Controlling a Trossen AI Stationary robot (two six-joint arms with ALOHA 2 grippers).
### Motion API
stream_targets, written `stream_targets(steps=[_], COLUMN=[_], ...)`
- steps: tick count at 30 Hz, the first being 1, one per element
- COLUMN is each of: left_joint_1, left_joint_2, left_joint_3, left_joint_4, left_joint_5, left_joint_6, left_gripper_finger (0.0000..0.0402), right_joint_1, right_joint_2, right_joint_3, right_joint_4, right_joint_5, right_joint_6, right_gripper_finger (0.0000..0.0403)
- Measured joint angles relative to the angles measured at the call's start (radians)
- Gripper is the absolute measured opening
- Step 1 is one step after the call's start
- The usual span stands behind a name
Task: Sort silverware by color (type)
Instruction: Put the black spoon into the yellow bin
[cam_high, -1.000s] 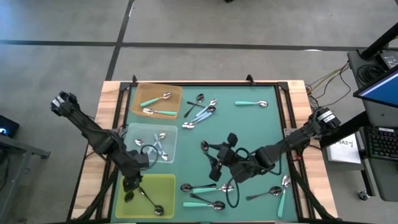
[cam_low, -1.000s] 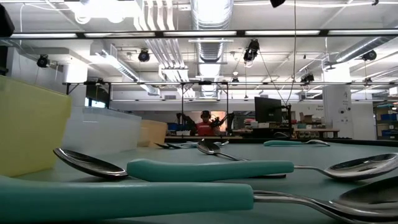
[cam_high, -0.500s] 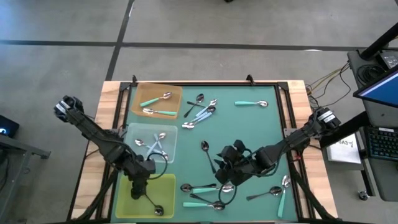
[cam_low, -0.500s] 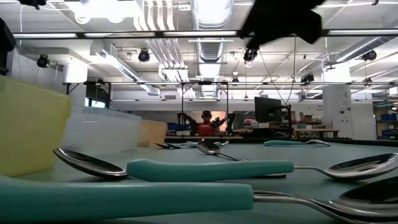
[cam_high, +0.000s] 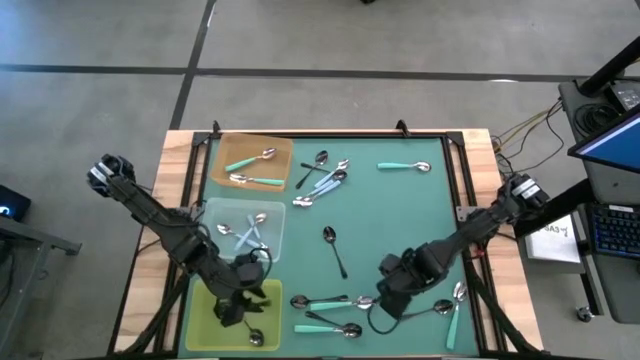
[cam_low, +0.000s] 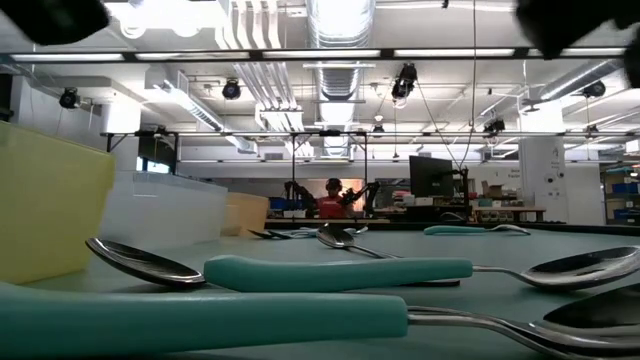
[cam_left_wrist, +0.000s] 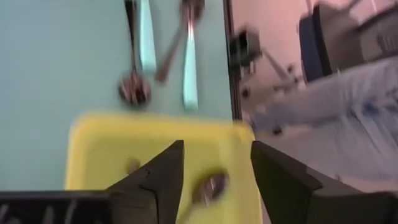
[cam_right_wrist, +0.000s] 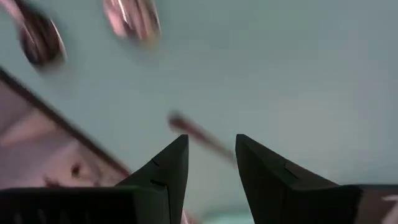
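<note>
With its fingers apart and empty, our right gripper (cam_high: 385, 298) hangs just beside the mint-handled spoons (cam_high: 322, 302), whose handles run crosswise toward the yellow tray (cam_high: 272, 292), over which our left gripper (cam_high: 236, 308) hovers open.

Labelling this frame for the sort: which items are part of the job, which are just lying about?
Job:
- loose spoons on the green mat
- black-handled spoon
- yellow tray, clear tray, brown tray

Lying about:
- keyboard
- paper sheet
- cables
</note>
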Motion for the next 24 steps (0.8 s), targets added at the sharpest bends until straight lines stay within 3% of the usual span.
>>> stream_targets(steps=[2, 7, 17, 24], left_joint_1=[0.0, 0.001, 0.006, 0.006], left_joint_2=[0.003, 0.023, 0.082, 0.156], left_joint_3=[0.0, 0.0, 0.0, 0.0], left_joint_4=[0.052, 0.127, 0.235, 0.357], left_joint_5=[-0.071, -0.184, -0.161, -0.132], left_joint_6=[0.057, 0.221, 0.257, 0.227], left_gripper_finger=[0.0174, 0.0175, 0.0175, 0.0172], right_joint_1=[0.031, 0.1, 0.21, 0.234], right_joint_2=[0.0, 0.001, 0.101, 0.194], right_joint_3=[0.0, -0.01, -0.042, -0.05], right_joint_4=[-0.03, -0.032, -0.02, -0.021], right_joint_5=[-0.052, -0.049, 0.008, 0.01], right_joint_6=[0.015, -0.063, -0.57, -0.644], right_gripper_finger=[0.0125, 0.0125, 0.0123, 0.0114])
